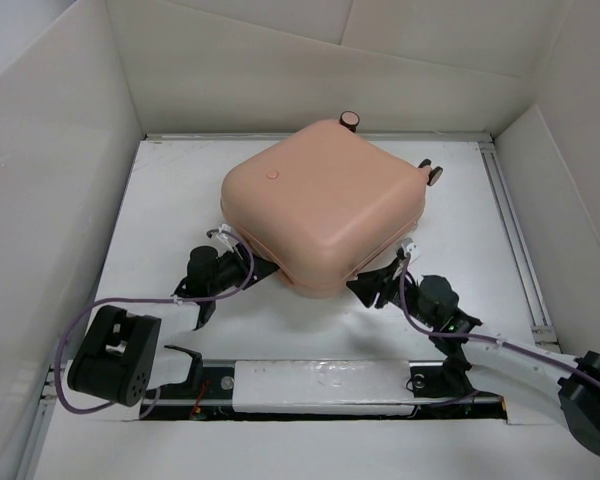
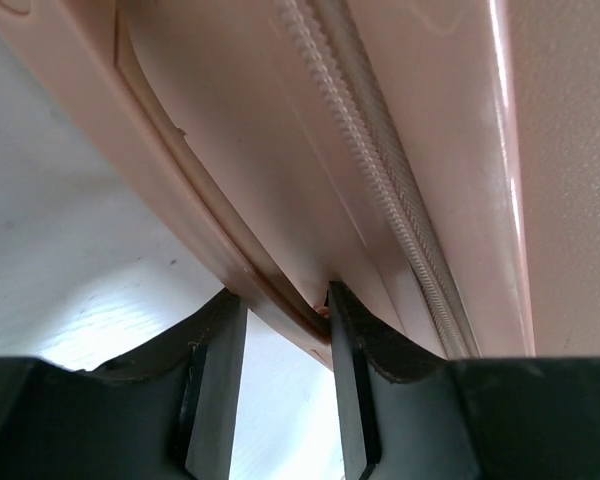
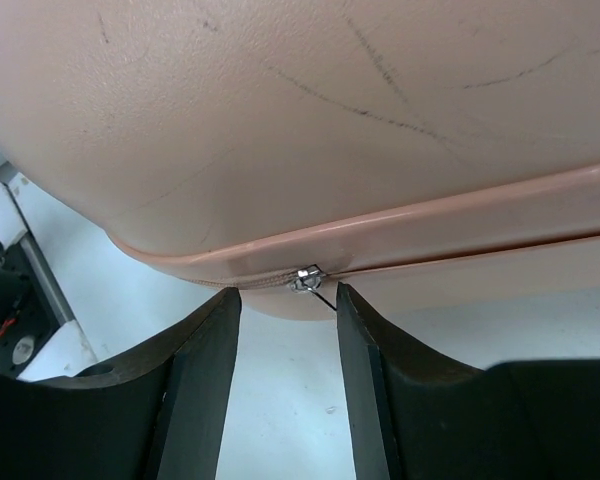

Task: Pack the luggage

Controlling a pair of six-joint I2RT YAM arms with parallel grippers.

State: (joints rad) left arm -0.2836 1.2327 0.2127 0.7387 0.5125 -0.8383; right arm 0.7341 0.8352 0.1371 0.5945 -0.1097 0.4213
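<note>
The luggage [image 1: 325, 205] lay flat in the middle of the desk [image 1: 170, 200]. Its peach lid was down over the base, the round emblem [image 1: 272, 174] faced up, and two wheels [image 1: 350, 118] showed at the far side. Nothing loose to pack showed around it, so I judged the step in hand to be sealing the case rather than filling it.

From the left wrist view, the zip teeth [image 2: 380, 170] ran along the seam with the two halves apparently not yet joined there. The shell lip [image 2: 230, 250] dipped between the fingers of the left claw [image 2: 285, 300] at the near-left edge. The gap was narrow, and the lip seemed to touch the right-hand finger. Whether it was truly pinched I could not tell.

The right claw [image 3: 288, 295] sat at the near-right corner, its jaws parted to a moderate gap and holding nothing. The small metal zip slider [image 3: 306, 279] sat on the seam just beyond the fingertips, roughly in line with the gap.

The next move probably called for easing the right claw forward and slightly up. It would then close on the slider or its thin pull and draw it along the seam. The left claw would steady the lip so that the light case did not skid across the desk.
</note>
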